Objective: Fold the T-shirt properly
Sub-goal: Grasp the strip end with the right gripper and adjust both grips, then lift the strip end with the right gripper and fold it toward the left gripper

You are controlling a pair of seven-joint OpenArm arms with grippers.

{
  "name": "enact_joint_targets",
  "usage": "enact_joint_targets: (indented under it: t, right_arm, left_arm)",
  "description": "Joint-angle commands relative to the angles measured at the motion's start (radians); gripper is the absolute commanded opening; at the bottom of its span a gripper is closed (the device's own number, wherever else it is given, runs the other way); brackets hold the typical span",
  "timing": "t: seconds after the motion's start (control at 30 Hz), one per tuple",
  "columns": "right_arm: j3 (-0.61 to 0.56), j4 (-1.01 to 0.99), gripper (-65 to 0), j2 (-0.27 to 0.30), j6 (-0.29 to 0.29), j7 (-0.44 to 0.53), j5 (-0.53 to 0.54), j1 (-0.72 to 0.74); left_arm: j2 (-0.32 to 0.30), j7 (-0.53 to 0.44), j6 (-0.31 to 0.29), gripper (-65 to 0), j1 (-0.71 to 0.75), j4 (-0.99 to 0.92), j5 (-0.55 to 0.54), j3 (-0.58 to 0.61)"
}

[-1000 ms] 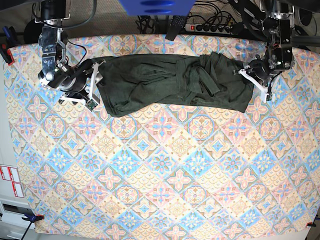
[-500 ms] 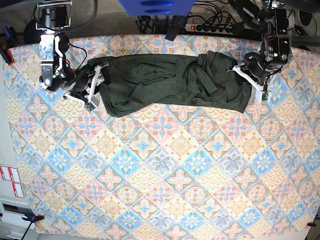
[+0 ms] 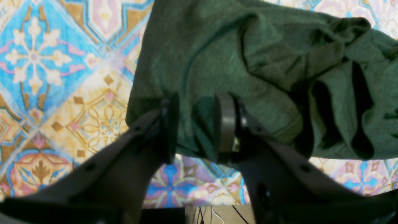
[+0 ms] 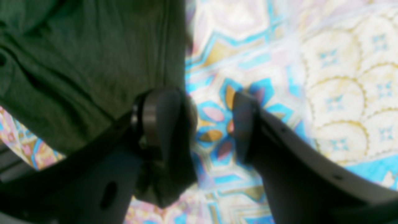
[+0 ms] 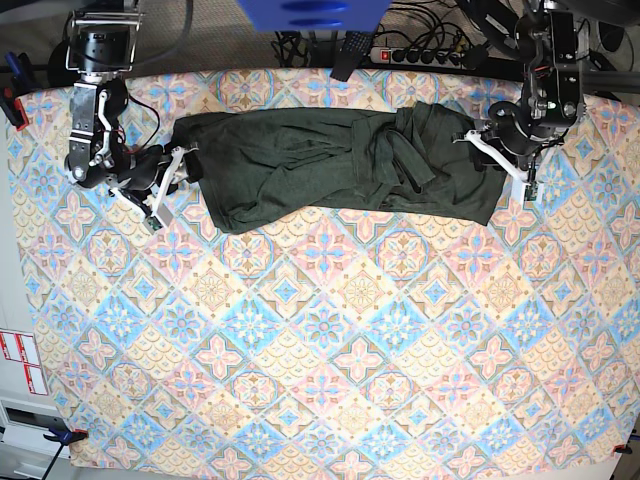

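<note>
The T-shirt (image 5: pixel 340 170) lies bunched along the far edge of the patterned table (image 5: pixel 330 360), long axis left to right, its right end under the empty left gripper (image 3: pixel 196 130), while the right gripper (image 4: pixel 211 124) stands apart and empty just beside its left edge.
</note>
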Motion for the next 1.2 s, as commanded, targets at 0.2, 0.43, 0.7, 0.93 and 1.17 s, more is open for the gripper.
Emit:
enact_joint_targets:
  t: [0.2,0.43,0.7,0.93,1.17]
  right_arm:
    - [-0.015,0.012,-34.0,-0.008,0.003,0.001,0.122,-0.028]
    - [-0.101,0.014,-34.3,-0.011,0.003,0.001,0.220,-0.033]
    - [-0.148,0.002,-34.3,-0.046,0.003,0.009,0.228,-0.031]
    - [-0.150,-0.129,-34.4,-0.089,0.003,0.010,0.228,-0.026]
    - [-0.110,-0.141,-61.2,-0.106,0.003,0.012,0.227,-0.023]
  left_arm:
    - [-0.007,-0.015,-0.003,-46.9,-0.002,0.018,-0.005,-0.055]
    - [-0.008,-0.019,-0.003,-46.9,-0.002,0.018,-0.005,-0.057]
    - [-0.007,-0.021,-0.003,-46.9,-0.002,0.018,-0.005,-0.088]
    - [-0.007,-0.021,-0.003,-46.9,-0.002,0.018,-0.049,-0.140]
    - [-0.007,-0.016,-0.003,-46.9,-0.002,0.018,-0.129,-0.206]
